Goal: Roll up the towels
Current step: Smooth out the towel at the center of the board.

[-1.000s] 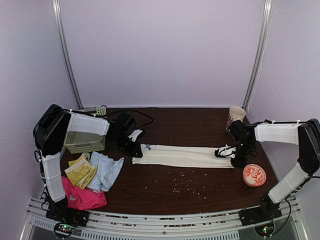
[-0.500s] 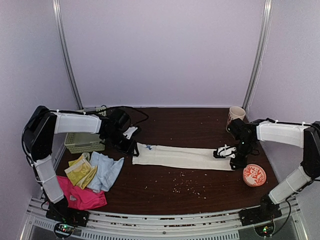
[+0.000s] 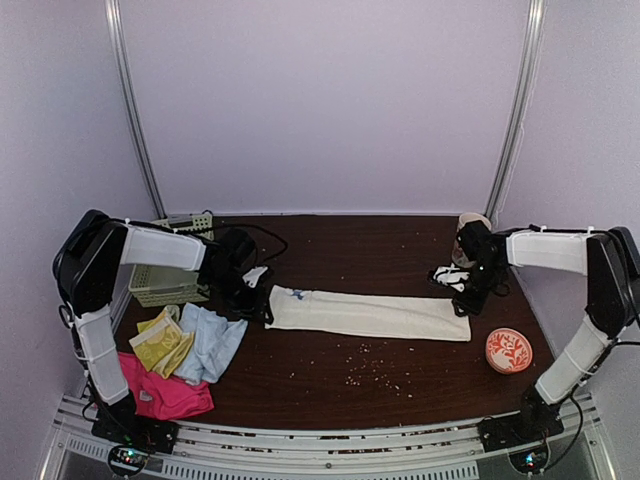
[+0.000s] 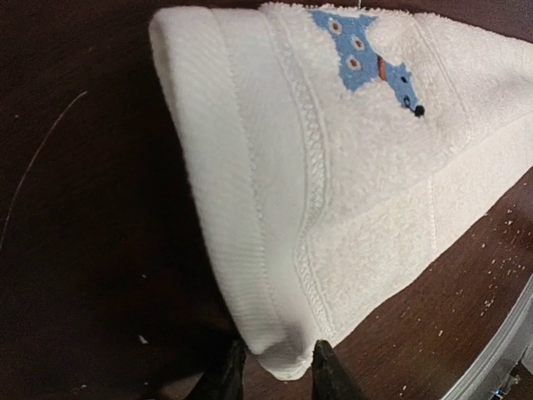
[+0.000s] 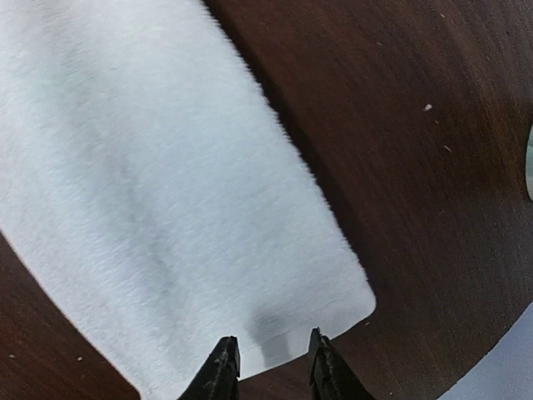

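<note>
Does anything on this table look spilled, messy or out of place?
Pale crumbs lie scattered on the dark wooden table, mostly in front of the long folded cream-white towel. At the left, a yellow-green towel, a pale blue towel and a hot-pink towel sit in a crumpled heap. Nothing looks damaged.

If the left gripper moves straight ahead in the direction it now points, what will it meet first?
Probably the cream-white towel: its hemmed end lies directly ahead of the left gripper in the wrist view. Whether they already touch is unclear.
</note>
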Robot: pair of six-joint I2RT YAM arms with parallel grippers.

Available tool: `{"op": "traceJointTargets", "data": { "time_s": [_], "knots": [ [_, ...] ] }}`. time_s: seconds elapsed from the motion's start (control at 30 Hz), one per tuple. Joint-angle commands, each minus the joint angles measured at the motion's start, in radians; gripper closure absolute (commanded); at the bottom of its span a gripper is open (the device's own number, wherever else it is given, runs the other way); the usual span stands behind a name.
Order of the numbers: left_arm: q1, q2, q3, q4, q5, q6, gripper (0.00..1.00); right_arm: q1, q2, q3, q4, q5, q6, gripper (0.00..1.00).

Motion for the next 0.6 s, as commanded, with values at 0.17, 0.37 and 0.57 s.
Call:
{"op": "traceJointTargets", "data": {
  "time_s": [0.17,0.37,0.57],
  "knots": [
    [0.003,0.025,0.024,0.008,0.088,-0.010,0.99,-0.049,0.152,0.013,0.174,0.110,0.082,0.72],
    [0.024,-0.018,0.047,-0.090,0.104,0.018,1.00,-0.049,0.207,-0.004,0.192,0.120,0.086,0.72],
    [0.047,0.003,0.009,-0.119,0.109,0.048,1.00,-0.049,0.210,-0.020,0.190,0.155,0.076,0.73]
  ]
}}
